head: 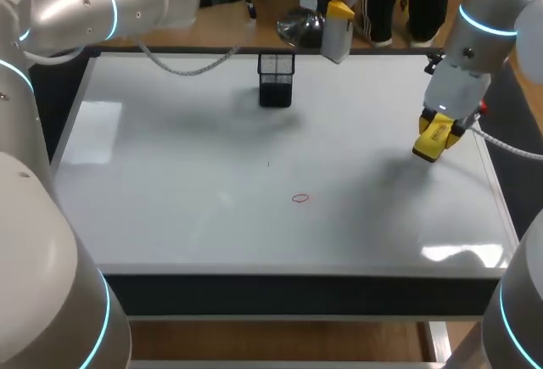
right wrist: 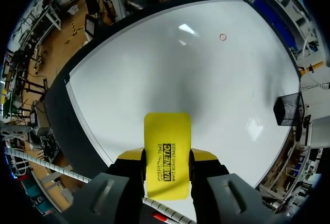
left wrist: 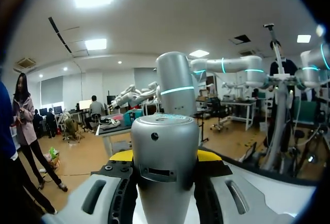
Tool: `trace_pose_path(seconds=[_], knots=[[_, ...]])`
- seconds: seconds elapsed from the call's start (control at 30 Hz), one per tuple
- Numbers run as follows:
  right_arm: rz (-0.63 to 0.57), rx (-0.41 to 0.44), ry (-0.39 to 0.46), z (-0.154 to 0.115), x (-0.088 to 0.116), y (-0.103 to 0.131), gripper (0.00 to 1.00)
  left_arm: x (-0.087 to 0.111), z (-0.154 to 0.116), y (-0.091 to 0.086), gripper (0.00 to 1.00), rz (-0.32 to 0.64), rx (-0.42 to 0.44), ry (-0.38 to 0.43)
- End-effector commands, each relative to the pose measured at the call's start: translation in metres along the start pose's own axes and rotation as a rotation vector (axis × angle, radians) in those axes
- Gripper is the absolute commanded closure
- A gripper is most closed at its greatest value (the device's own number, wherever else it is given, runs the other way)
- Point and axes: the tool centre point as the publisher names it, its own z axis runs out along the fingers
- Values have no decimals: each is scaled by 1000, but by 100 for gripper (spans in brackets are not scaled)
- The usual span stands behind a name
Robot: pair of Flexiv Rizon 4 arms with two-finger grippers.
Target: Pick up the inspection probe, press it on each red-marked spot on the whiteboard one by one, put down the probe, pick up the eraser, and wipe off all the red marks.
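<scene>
One small red ring mark (head: 299, 198) is on the whiteboard (head: 170, 182), near the front middle; it also shows far ahead as a red mark (right wrist: 223, 37) in the right wrist view. My right gripper (head: 441, 127) hangs over the board's right side, shut on the yellow eraser (head: 428, 147). In the right wrist view the eraser (right wrist: 166, 131) sticks out between the fingers of the right gripper (right wrist: 166, 158). My left gripper (head: 339, 8) is past the board's far edge, shut on the silver cylindrical probe (head: 335, 38). The probe (left wrist: 165, 147) stands upright between the left gripper's (left wrist: 166, 157) yellow tips.
A black mesh holder (head: 276, 79) stands at the far middle of the board, also seen as the holder (right wrist: 289, 109) off to the side in the right wrist view. A grey cable (head: 191, 65) hangs from my left arm over the far edge.
</scene>
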Motion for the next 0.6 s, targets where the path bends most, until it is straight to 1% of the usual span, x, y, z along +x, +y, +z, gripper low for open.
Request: trace_pose_path(seconds=[0.03, 0.13, 0.23, 0.43, 0.6], knots=[[-2, 3, 3, 0, 0, 0, 100, 40, 15, -8, 100, 7, -15, -107], [-2, 3, 3, 0, 0, 0, 100, 56, 24, -10, 100, 18, -9, -94], [-2, 3, 3, 0, 0, 0, 100, 69, 32, -9, 100, 24, 0, -80], [-2, 3, 3, 0, 0, 0, 100, 99, 47, 2, 100, 8, 17, -20], [-2, 3, 3, 0, 0, 0, 100, 126, 52, 10, 100, 15, 27, -25]])
